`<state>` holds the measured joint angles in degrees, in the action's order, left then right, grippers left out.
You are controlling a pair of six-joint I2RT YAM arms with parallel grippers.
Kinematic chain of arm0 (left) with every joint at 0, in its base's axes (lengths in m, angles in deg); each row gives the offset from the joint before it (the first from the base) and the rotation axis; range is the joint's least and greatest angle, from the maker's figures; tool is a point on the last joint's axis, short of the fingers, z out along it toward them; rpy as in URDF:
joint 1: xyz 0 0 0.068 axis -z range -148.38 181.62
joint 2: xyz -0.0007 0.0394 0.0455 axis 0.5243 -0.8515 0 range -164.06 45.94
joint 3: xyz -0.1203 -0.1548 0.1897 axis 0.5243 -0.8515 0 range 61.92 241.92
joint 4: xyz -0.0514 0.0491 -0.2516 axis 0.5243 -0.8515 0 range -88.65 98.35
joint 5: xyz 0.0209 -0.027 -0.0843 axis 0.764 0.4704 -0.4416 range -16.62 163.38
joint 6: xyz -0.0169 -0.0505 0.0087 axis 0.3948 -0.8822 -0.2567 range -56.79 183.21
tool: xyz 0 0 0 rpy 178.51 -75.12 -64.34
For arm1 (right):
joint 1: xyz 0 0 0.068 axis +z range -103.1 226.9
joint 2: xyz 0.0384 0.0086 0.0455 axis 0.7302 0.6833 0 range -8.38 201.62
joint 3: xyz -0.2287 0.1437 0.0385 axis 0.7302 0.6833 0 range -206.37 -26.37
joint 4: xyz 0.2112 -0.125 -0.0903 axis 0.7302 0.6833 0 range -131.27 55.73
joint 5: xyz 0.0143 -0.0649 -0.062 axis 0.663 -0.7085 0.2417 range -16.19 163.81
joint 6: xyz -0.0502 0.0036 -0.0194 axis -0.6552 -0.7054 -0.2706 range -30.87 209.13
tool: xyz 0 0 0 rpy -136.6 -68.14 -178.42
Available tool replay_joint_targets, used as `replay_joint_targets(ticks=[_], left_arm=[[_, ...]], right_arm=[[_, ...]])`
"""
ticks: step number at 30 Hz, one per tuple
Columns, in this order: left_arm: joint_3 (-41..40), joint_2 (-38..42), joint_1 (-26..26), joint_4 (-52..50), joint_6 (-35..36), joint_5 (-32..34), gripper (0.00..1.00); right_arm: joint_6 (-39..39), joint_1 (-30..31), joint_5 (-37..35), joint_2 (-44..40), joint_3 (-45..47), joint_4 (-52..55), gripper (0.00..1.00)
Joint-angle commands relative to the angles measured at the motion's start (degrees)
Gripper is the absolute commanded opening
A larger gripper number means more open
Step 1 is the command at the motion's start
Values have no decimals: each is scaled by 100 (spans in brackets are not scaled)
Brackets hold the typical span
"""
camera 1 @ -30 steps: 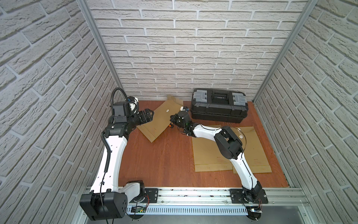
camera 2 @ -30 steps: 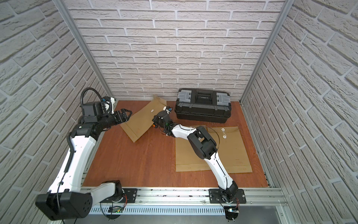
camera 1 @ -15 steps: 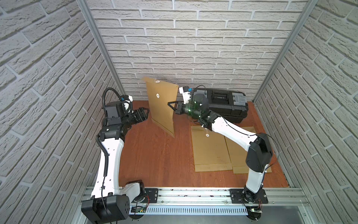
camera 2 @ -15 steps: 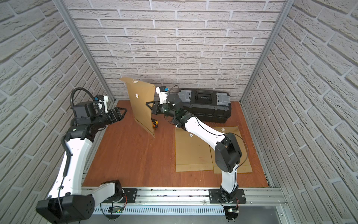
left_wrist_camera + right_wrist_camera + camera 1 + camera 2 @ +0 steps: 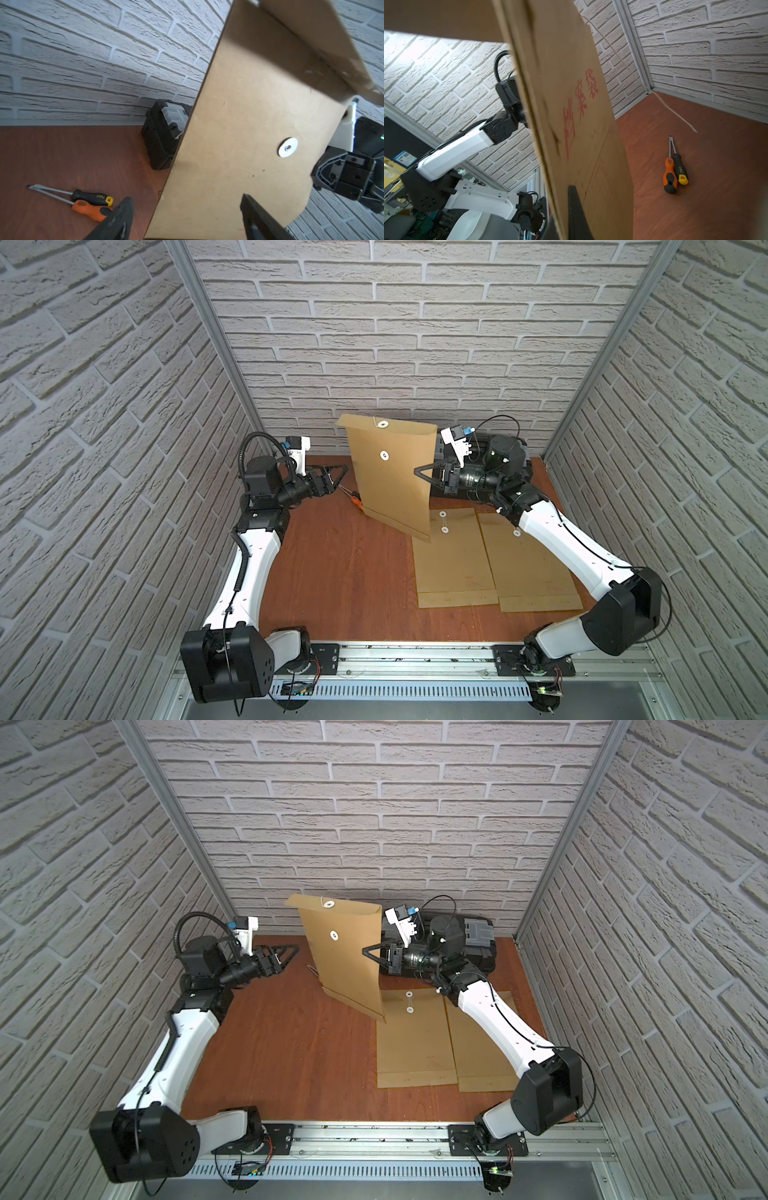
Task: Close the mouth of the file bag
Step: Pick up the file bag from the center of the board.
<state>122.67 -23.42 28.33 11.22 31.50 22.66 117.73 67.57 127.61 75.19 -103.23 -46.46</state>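
Note:
The brown file bag stands upright over the back of the table, lower edge well above the wood. Its flap is raised at the top, not folded down, and a white disc shows on the body. My right gripper is shut on the bag's right edge, one finger on each face. My left gripper hangs open just left of the bag, apart from it. The closing string dangles behind the bag.
Two more file bags lie flat on the right half of the table. A black toolbox sits at the back behind my right arm. Two screwdrivers lie on the wood behind the held bag.
The bag, lying flat at the back a second ago, has been lifted upright by my right gripper and carried rightward. My left gripper stayed open and moved slightly right.

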Motion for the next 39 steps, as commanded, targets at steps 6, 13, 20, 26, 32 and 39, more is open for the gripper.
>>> replay_joint_targets(ticks=[6, 13, 20, 26, 32, 39], left_arm=[[350, -506, 611, 983, 103, -1042, 80], [249, -749, 832, 2286, -730, -1379, 72], [149, -895, 979, 3096, -1251, -1831, 56], [127, -859, 1006, 2938, -1102, -1890, 42], [208, -862, 1067, 2600, -837, -1926, 28], [192, -881, 1085, 2452, -695, -1968, 19]], right_arm=[[-170, -237, 1075, -258, 193, -127, 3], [-36, -418, 1168, -355, 409, -336, 3], [849, -561, 1357, -285, 695, -1537, 3], [955, -660, 1186, -183, 733, -1599, 3], [1265, -660, 1178, -30, 845, -2002, 3], [1227, -669, 1184, 114, 995, -1977, 3]])
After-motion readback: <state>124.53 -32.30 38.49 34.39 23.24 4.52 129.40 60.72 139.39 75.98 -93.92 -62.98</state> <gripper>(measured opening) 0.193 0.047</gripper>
